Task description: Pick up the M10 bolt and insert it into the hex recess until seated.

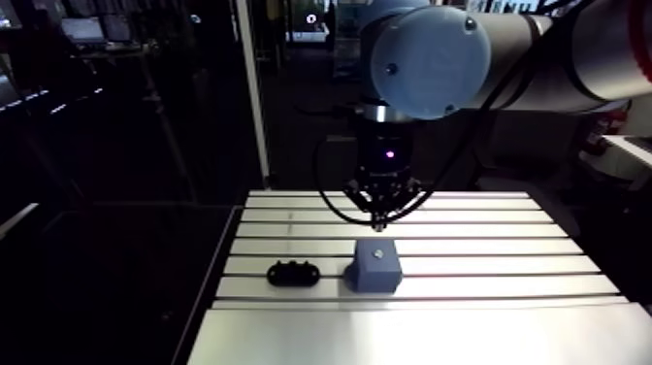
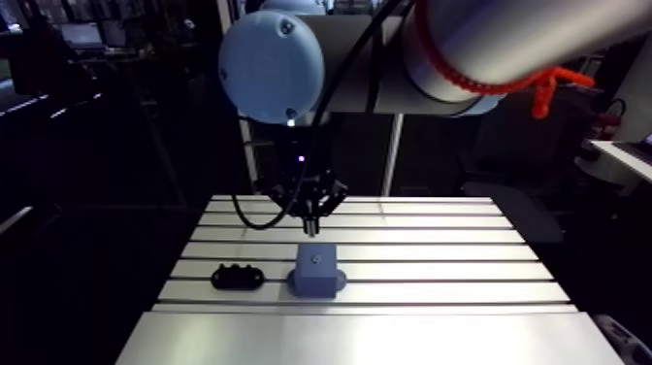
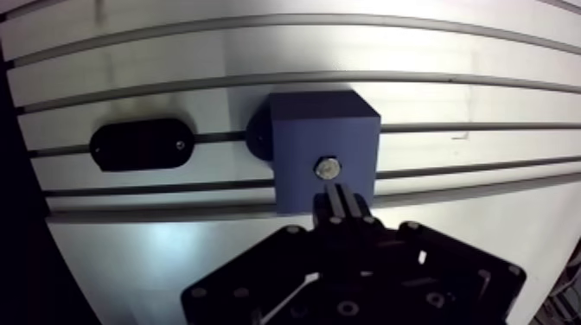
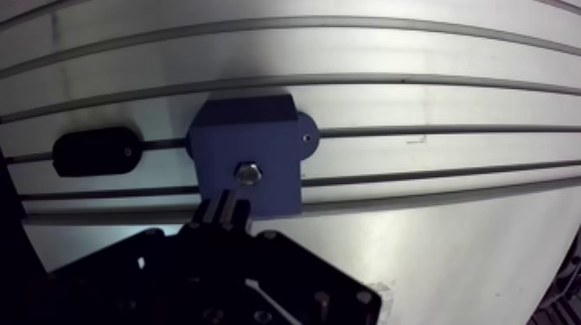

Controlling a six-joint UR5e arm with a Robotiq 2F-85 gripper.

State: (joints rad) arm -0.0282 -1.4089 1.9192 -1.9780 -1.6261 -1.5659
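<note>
A blue block (image 3: 324, 147) stands on the slotted table (image 3: 450, 95). A silver hex bolt head (image 3: 327, 168) sits in the recess on the block's top face, also visible as a pale spot in the arm view (image 1: 377, 253). My gripper (image 3: 335, 199) hangs a little above the block, its two dark fingers pressed together just short of the bolt head. Nothing shows between them. In the arm view the gripper (image 1: 377, 225) is clear of the block (image 1: 375, 267), with a small gap under its tips.
A black oval fixture (image 3: 143, 144) lies on the table beside the block, along the same slot, also seen in the arm view (image 1: 293, 274). A flat metal strip (image 1: 417, 335) runs along the table's near edge.
</note>
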